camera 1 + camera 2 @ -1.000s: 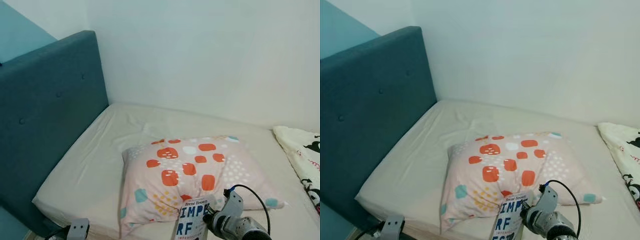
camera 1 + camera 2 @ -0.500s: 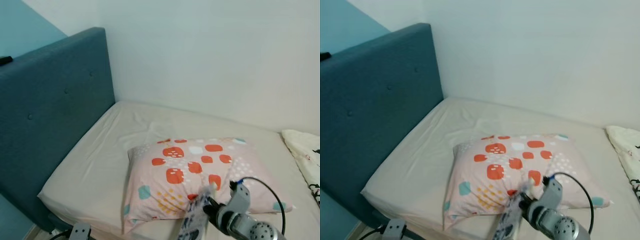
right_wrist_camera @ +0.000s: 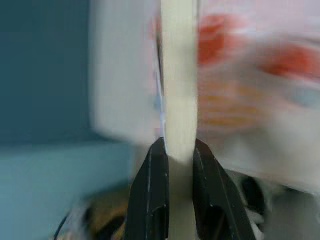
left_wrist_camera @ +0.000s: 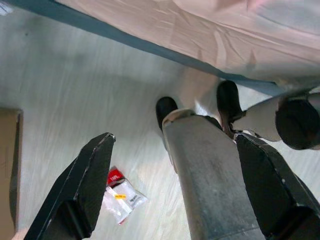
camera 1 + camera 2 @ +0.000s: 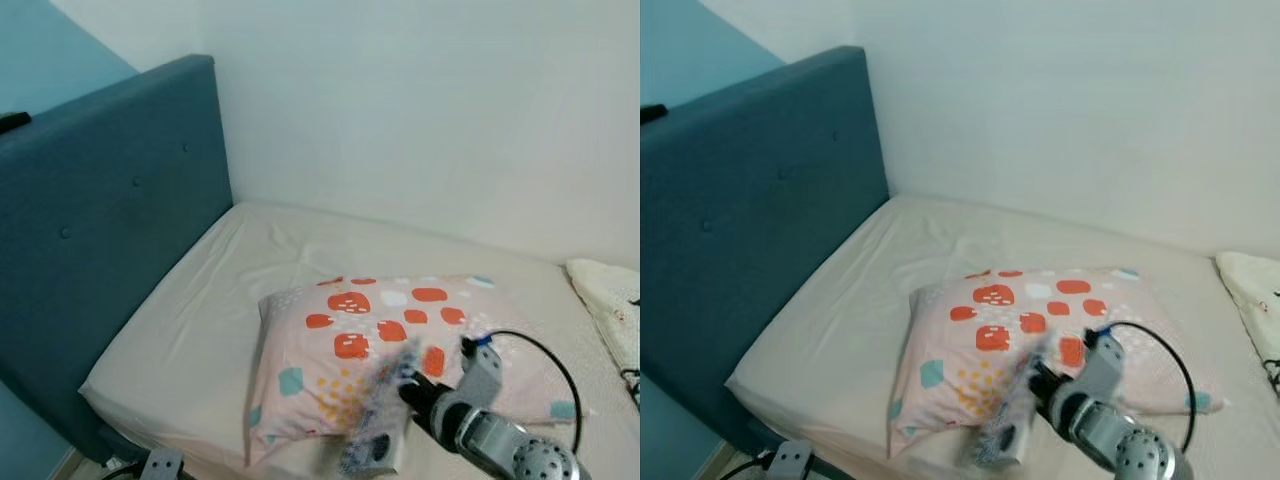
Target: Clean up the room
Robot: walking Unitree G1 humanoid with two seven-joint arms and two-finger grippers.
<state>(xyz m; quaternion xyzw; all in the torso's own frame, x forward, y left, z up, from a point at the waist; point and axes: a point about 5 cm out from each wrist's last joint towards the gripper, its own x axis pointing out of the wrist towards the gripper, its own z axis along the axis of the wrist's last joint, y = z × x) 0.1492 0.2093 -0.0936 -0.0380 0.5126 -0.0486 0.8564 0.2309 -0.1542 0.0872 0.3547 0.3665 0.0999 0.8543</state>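
Standing along the left side of the scene, a teal padded headboard (image 5: 100,220) is rising beside a bed (image 5: 180,350) covered in a cream sheet, with a pale wall (image 5: 420,110) running behind it. Low at the left, the left gripper (image 4: 175,185) is hanging idle beside the bed frame, its two black fingers (image 4: 85,185) spread wide apart with nothing between them; its wrist view is looking down on a light wooden floor (image 4: 60,95), where a small red and white packet (image 4: 122,192) is lying near the robot's grey leg (image 4: 205,170) and dark feet. Toward the middle of the bed, a pink pillow (image 5: 330,340) with orange blotches is resting on the sheet. Just right of centre, the right gripper (image 3: 177,150) is pinching a book (image 5: 375,425) by its edge, both fingers pressing against its covers on either side of the cream page block; the book is showing tilted and motion-blurred over the pillow's front corner. A black cable (image 5: 545,350) is looping over the silver right arm (image 5: 500,445). At the far right, a cream patterned blanket (image 5: 610,300) is lying on the mattress edge.
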